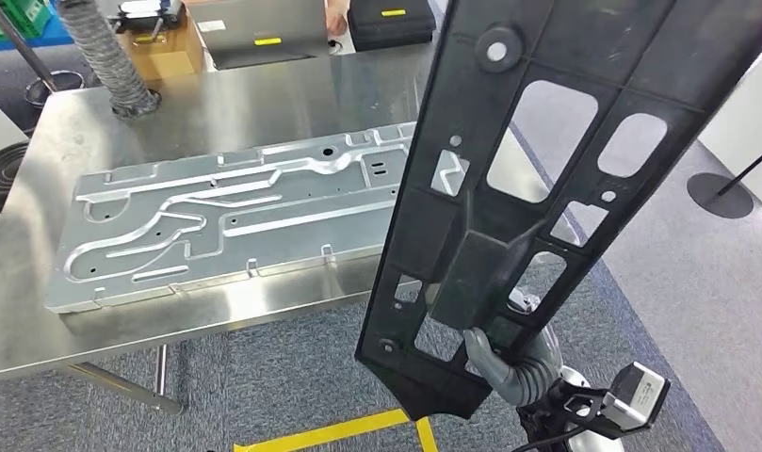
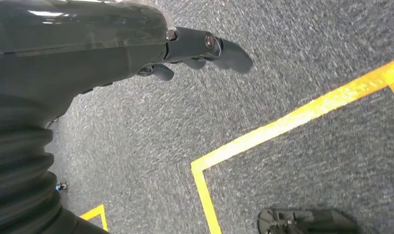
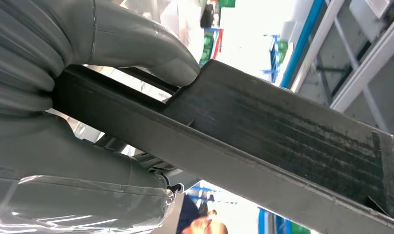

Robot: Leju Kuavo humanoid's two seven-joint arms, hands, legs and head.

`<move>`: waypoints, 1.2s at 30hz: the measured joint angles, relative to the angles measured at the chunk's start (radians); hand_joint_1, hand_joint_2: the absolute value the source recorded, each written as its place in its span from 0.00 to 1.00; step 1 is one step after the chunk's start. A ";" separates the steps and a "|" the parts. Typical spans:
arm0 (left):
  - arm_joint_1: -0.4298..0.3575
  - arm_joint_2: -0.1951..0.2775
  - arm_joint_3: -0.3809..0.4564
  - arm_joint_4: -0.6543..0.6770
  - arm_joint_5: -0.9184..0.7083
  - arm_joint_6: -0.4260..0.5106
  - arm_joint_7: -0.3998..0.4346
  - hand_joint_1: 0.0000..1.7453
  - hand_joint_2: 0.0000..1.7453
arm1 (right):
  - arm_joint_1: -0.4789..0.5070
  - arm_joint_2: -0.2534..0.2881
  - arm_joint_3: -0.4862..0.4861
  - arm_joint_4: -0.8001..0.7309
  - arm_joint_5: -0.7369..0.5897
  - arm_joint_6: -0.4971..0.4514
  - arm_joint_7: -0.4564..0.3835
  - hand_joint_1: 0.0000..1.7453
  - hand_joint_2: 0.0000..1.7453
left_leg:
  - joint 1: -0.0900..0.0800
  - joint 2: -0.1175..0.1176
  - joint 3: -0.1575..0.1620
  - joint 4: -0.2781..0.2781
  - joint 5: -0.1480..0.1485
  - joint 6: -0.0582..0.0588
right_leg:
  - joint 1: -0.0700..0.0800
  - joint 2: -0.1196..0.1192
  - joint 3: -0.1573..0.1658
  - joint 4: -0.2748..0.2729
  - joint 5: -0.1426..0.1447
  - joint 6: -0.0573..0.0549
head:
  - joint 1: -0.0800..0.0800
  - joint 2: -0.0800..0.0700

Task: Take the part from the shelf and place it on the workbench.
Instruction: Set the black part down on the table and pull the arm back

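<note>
Black part [image 1: 546, 179], silver workbench [image 1: 264, 104], grey speckled carpet [image 2: 292, 53] — yellow floor tape [image 2: 282, 127], grey right robot hand [image 1: 513, 363]

A stamped metal panel [image 1: 235, 221] is laid flat on the workbench [image 1: 264, 104]. To its right, the part [image 1: 537, 179] is held upright over the floor by the right hand [image 1: 513, 363].

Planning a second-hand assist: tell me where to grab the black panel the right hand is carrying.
Take the black panel by a bar beside one of its large upper cut-outs, coming from the workbench side. It stands tilted and long, gripped only at its bottom end by the right hand; the openings let fingers wrap through. The left hand hangs free.
</note>
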 joint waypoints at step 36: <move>0.001 -0.004 0.006 0.000 0.003 0.033 -0.067 0.00 1.00 | 0.034 0.001 -0.001 -0.016 -0.010 -0.001 -0.008 1.00 1.00 | -0.001 0.002 -0.105 0.205 -0.097 -0.016 | 0.000 -0.008 0.042 -0.039 -0.001 -0.023 | 0.000 0.000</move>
